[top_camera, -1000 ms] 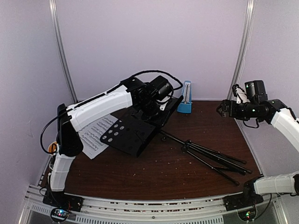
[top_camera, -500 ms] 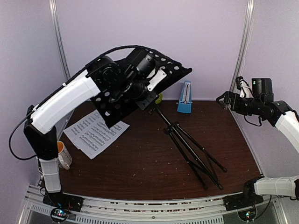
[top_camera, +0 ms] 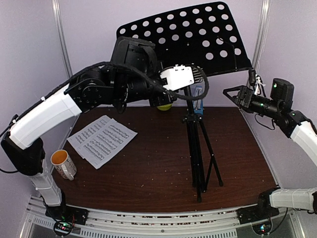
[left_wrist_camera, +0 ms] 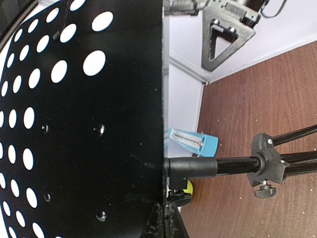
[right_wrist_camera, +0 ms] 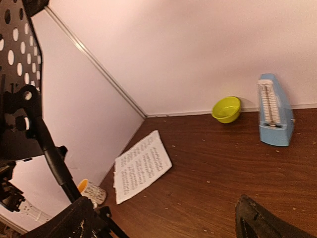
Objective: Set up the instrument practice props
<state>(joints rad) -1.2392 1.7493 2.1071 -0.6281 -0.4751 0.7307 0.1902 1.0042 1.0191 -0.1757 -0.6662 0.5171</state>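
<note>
From above, my left gripper point(top_camera: 194, 78) clamps the music stand point(top_camera: 198, 34) upright mid-counter, with the sheet-music pages point(top_camera: 101, 140) near the left edge. My left wrist shows the metronome point(left_wrist_camera: 190, 143) at the far edge. My right wrist shows my right gripper point(right_wrist_camera: 164, 201) spread wide.

Seen from above, the left pincer point(left_wrist_camera: 165, 210) is lost behind its own wrist beside the music stand point(top_camera: 194, 134). Its wrist camera shows only dark finger stubs pinched at the stand's desk edge, cut off by the bottom of the frame. The stand's post covers part of the blue metronome point(top_camera: 200, 108). The arm to the stand's left hides the top of the lime-green bowl point(top_camera: 163, 105). The right pincer point(right_wrist_camera: 163, 210) has its spread fingers cropped at the bottom. The notes on the sheet-music pages point(top_camera: 101, 141) are too small to read.
</note>
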